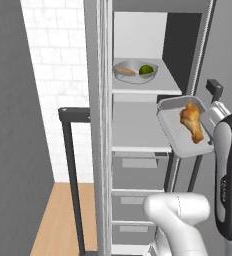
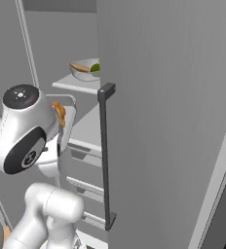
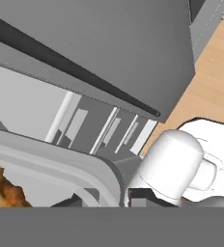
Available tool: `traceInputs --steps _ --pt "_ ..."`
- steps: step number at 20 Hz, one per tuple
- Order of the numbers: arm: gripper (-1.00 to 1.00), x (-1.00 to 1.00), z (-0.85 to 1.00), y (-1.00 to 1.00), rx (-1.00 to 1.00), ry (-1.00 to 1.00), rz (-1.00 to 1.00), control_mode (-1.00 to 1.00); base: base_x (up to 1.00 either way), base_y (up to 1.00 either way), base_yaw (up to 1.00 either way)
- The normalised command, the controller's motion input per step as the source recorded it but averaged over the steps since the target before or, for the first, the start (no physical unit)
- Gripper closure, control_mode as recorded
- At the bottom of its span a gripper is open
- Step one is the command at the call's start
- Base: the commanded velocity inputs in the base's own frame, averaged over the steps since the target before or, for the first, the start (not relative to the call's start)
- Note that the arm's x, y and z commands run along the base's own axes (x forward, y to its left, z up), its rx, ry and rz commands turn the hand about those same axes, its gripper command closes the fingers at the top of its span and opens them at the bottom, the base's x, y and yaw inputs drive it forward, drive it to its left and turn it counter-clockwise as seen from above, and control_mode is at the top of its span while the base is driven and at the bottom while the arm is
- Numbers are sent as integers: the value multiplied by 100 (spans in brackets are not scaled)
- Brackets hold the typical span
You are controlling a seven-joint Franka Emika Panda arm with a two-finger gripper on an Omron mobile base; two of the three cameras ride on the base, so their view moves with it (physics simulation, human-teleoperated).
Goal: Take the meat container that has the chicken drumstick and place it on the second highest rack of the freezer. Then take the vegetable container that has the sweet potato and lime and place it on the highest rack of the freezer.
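Left base view: meat container (image 1: 174, 131) with chicken drumstick (image 1: 192, 121) is held tilted in the air, just outside the open freezer, level with the 2nd highest rack (image 1: 138, 130). The gripper sits at the container's right edge, its fingers hidden, apparently clamped on the rim. Vegetable container (image 1: 135, 71) with sweet potato (image 1: 124, 70) and lime (image 1: 146, 69) already sits on the highest rack (image 1: 147, 88).

Right base view: the arm blocks most of the meat container; a bit of drumstick shows beside the wrist. Neighbouring door (image 2: 163, 116) with its dark handle (image 2: 105, 155) stands closed at right.

Hand view: container rim (image 3: 70, 171) and a drumstick corner at lower left, drawers (image 3: 104, 130) beyond.

Step in hand is likely placing the meat container on rack 2. To do it well: level the tray first so the drumstick doesn't slide, move it inward clear of the shelf edge, lower it flat, then release.
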Motion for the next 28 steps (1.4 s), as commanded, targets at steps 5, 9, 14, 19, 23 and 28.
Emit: traceInputs --steps 5,9,14,19,23,28 --pt "100 49 -36 43 0 1 8 -100 0 0 0" --pt "100 32 -42 40 0 0 -11 -100 0 0 0" --pt "100 22 -39 1 7 0 -10 -100 0 0 0" --pt "100 35 -32 0 3 0 1 -100 0 0 0" --pt "100 58 -34 3 2 11 0 -100 0 0 0" --pt "100 48 -34 3 2 8 -9 -100 0 0 0"
